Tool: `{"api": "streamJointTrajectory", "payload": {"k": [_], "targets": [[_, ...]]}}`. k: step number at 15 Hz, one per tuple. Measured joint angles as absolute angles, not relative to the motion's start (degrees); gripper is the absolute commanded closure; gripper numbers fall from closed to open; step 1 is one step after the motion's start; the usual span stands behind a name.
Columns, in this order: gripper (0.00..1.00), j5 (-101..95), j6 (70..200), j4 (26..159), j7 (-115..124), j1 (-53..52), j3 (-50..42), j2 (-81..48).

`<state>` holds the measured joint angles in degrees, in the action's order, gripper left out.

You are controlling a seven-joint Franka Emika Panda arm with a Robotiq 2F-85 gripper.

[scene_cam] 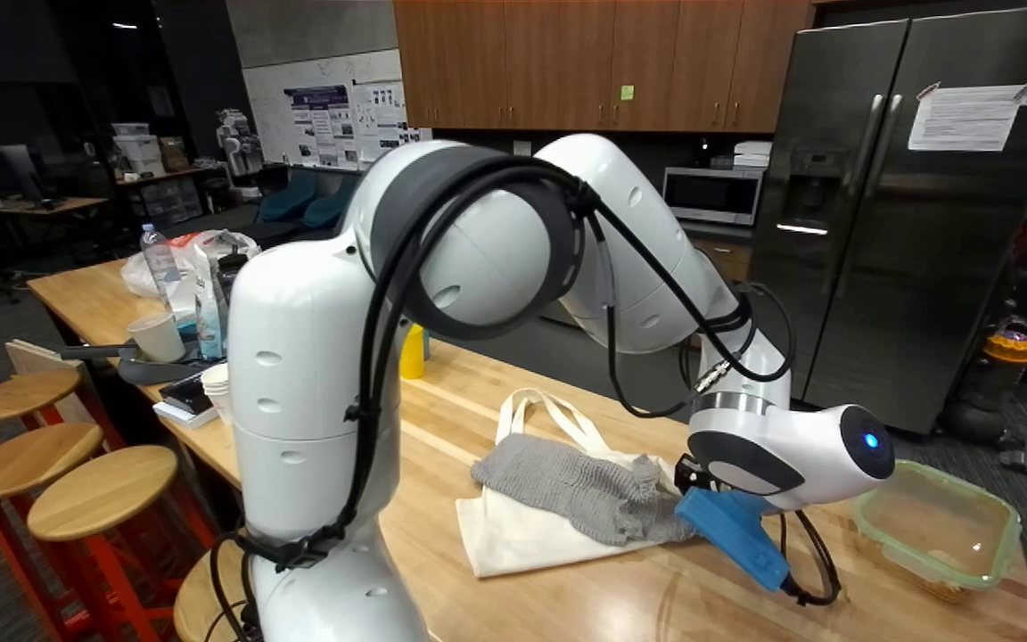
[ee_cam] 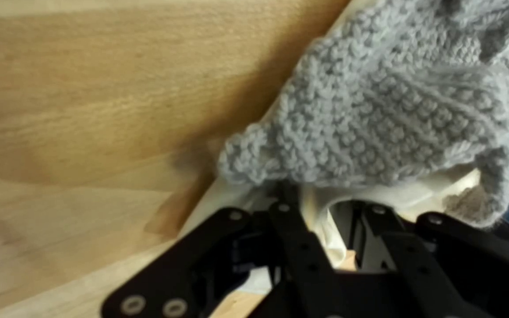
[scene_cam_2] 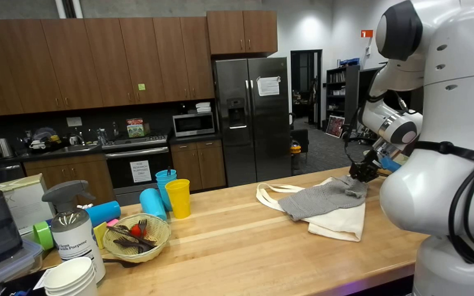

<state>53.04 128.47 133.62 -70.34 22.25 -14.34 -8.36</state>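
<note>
Partly spread gripper (ee_cam: 328, 208) w/ tote cloth (scene_cam_2: 340, 224) btwn.

The white arm (scene_cam: 488, 245) arches up and over to a low, bent wrist (scene_cam: 803, 450), its pincer (ee_cam: 327, 199) slanting downward with the fingers (ee_cam: 295, 232) standing apart.

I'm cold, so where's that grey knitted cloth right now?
In an exterior view, the grey knitted cloth lies right of centre on the cream bag, its crumpled right end by the gripper.
</note>
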Motion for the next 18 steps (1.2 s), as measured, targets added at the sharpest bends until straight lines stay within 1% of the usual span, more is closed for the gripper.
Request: {"api": "streamJointTrajectory", "payload": {"k": [6,9,13,18], "targets": [[0.99,53.2,128.5,134.8,-70.9,21.1,-14.3,-7.5],[0.99,53.2,131.7,138.4,-73.9,18.8,-13.5,-4.2],[0.99,53.0,137.1,147.0,-78.3,14.4,-11.2,5.9],[0.99,47.6,137.9,157.0,-85.1,12.7,-11.6,21.4]]}}
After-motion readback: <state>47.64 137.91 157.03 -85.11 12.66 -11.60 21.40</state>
